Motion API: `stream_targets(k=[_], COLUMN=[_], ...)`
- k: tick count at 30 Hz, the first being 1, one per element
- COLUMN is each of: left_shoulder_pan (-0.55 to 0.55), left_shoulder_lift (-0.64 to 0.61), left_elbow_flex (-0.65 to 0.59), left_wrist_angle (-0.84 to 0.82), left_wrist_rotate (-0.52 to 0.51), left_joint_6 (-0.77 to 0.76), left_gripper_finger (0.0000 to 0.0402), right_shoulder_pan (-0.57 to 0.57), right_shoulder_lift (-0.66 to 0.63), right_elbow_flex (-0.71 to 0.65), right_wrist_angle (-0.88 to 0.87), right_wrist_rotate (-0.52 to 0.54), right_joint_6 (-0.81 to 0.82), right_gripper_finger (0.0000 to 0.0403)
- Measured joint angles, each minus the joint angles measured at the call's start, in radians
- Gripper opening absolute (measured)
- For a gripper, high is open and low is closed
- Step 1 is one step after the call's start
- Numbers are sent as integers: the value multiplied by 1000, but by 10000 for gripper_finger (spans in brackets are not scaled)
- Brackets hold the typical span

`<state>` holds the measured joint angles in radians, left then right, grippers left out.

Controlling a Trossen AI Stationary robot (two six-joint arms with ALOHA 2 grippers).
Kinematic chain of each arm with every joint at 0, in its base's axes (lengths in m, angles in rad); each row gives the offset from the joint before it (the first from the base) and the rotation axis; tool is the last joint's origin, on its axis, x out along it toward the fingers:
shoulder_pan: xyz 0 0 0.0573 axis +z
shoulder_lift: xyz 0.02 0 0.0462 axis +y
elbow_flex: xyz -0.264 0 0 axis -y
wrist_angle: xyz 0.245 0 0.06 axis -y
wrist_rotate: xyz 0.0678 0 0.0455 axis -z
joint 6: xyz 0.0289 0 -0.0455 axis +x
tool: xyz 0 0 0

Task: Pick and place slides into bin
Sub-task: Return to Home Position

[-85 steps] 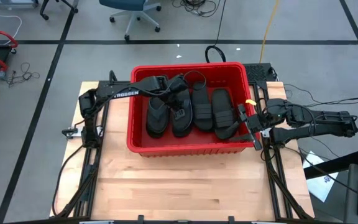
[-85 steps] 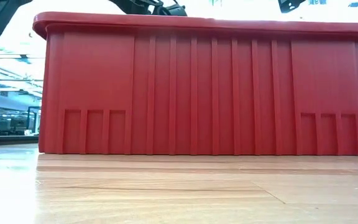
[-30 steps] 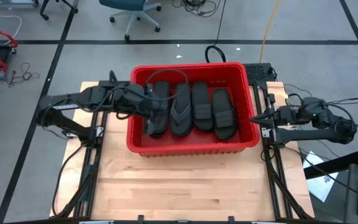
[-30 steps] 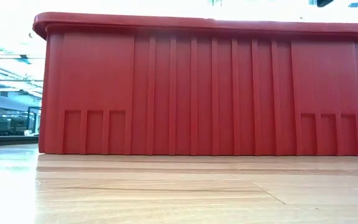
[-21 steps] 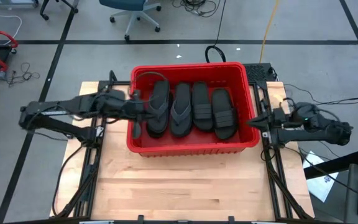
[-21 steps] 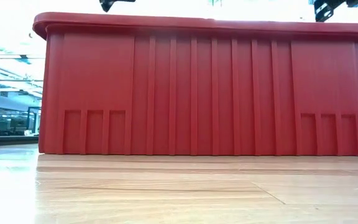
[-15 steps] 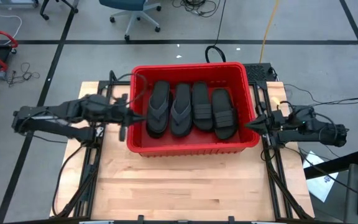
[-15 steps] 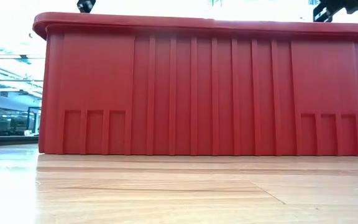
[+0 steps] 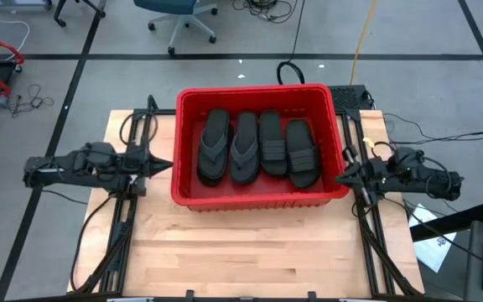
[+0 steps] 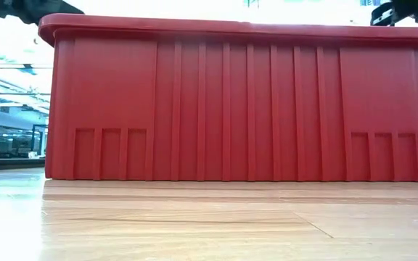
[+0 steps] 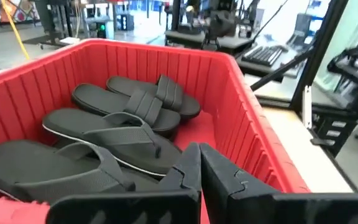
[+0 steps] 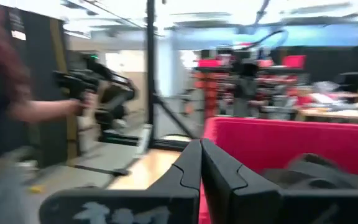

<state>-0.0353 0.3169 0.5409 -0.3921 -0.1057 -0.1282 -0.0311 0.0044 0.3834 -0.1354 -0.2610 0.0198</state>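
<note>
The red bin (image 9: 258, 199) stands on the wooden table, toward its far side. Several black slides lie side by side on the bin's floor, soles down: two with thong straps (image 9: 213, 145) (image 9: 243, 148) on the left and two with wide straps (image 9: 272, 143) (image 9: 303, 153) on the right. My left gripper (image 9: 168, 164) is shut, level, just outside the bin's left wall, pointing at it. My right gripper (image 9: 340, 178) is shut beside the bin's right wall. The left wrist view looks over the shut fingers (image 11: 199, 168) onto the slides (image 11: 104, 134).
The table's near half (image 9: 241, 252) is bare wood. Dark frame rails and cables run along both table sides (image 9: 124, 226) (image 9: 376, 235). In the low view the bin's near wall (image 10: 238, 101) fills the picture. A person's arm (image 12: 36, 109) shows in the room beyond the table.
My left gripper has drawn back from above the leftmost slide toward the table's left edge, rising as it went, and now stands outside the bin's left wall. My right gripper has drawn back a little to the right. The left stayed shut, the right has closed, and the slides have not moved.
</note>
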Motion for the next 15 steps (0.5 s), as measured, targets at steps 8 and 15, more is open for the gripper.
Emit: stream_targets(k=[8, 15], left_shoulder_pan=[0, 0], left_shoulder_lift=[-198, -307], left_elbow_flex=[-100, -160], left_wrist_angle=[2, -10], left_wrist_rotate=[137, 261], left_joint_6=[39, 42], left_gripper_finger=[0, 0], right_shoulder_pan=[0, 0], right_shoulder_lift=[2, -1], right_elbow_flex=[-38, -39], right_wrist_angle=[11, 57], right_wrist_rotate=[-273, -533], right_joint_6=[84, 182], right_gripper_finger=[0, 0])
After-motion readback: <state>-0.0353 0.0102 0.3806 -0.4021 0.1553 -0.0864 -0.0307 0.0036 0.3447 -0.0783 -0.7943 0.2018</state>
